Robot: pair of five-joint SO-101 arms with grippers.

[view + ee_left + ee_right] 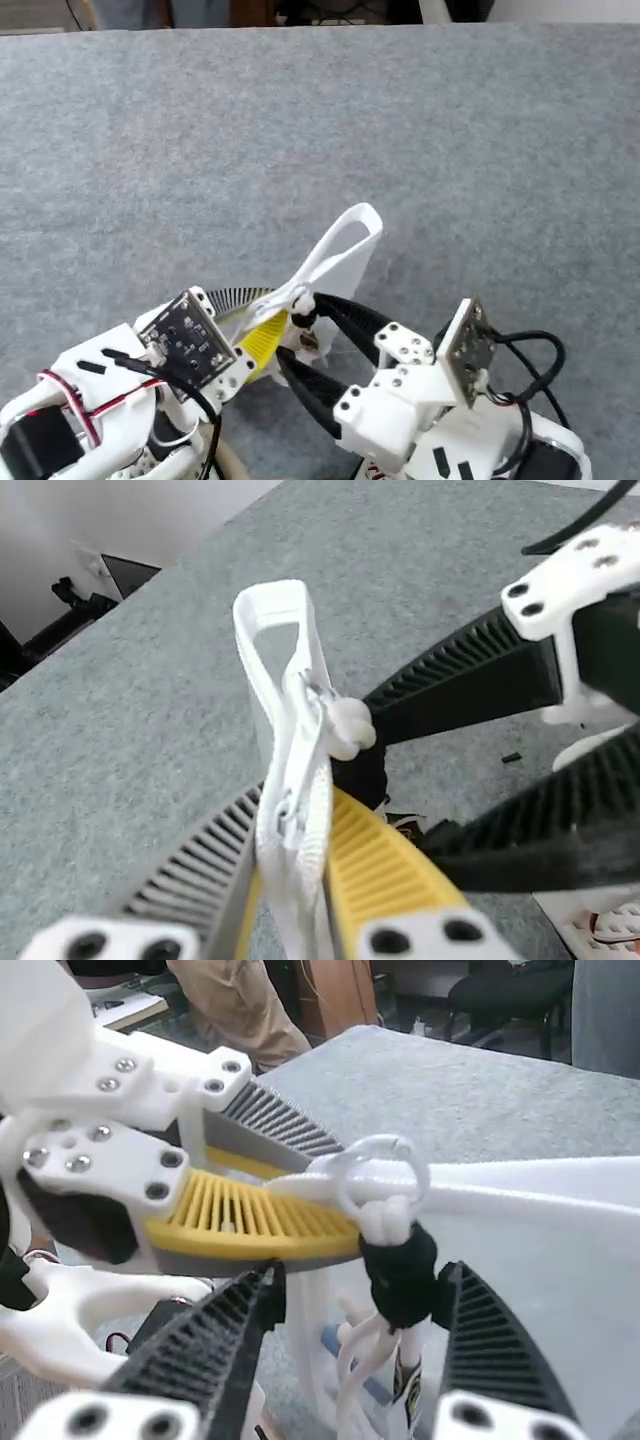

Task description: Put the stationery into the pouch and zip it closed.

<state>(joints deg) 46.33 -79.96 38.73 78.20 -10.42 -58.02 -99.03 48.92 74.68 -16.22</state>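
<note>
high view showed the white pouch (345,250) held up on edge over the grey counter (300,120), a little toward six o'clock from the middle. the left claw (275,310), reaching in from eight o'clock, was clenched on the pouch's zipper edge. the right claw (300,328), reaching in from five o'clock, stood released, its black fingers (480,1330) spread either side of the black zipper pull (400,1272); whether they touched it could not be told.

grey felt tbl (150,130), bare nap
</note>
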